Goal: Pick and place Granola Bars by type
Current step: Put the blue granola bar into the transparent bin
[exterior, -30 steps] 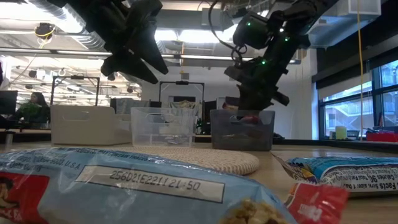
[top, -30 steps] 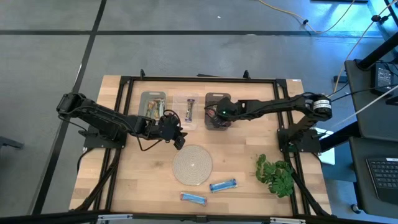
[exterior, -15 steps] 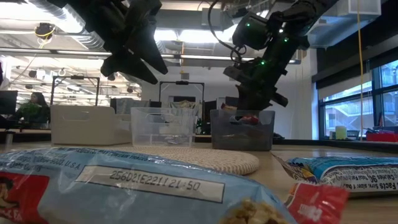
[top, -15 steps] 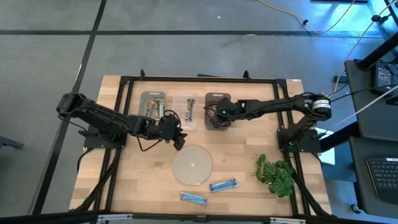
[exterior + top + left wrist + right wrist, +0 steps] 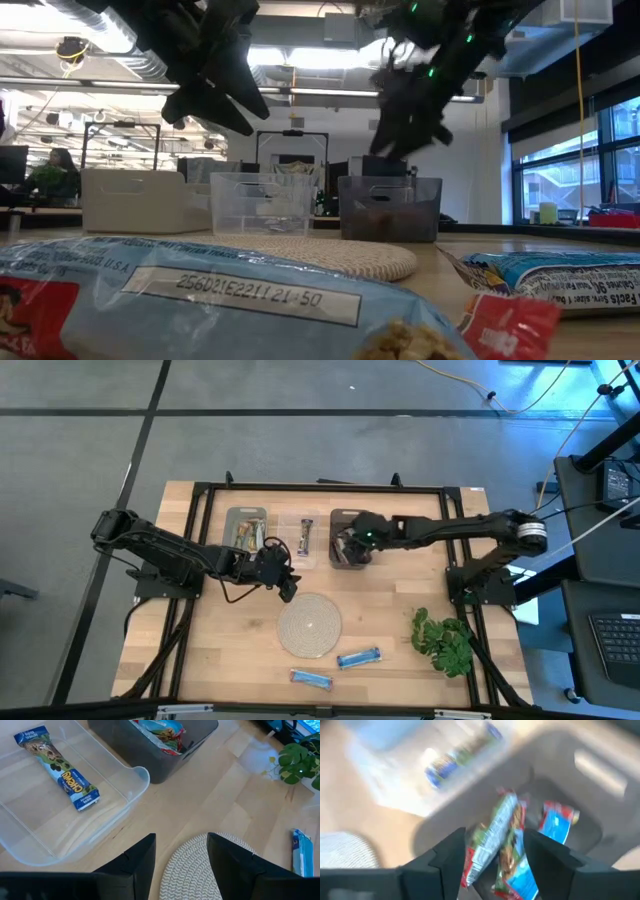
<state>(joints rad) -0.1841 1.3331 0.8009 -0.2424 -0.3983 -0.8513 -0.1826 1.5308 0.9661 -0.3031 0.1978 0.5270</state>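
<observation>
Green-red bars sit in the dark bin, loose, nothing gripping them. Right gripper is just above the bin, fingers apart, empty. One blue bar in the clear bin; two more on the table near the mat. Left gripper hovers by the mat, part open, holding nothing.

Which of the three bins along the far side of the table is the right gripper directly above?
The dark bin, rightmost of the three; the right gripper is over it, not the clear middle bin or pale left one.

Three bins, two blue bars on table
</observation>
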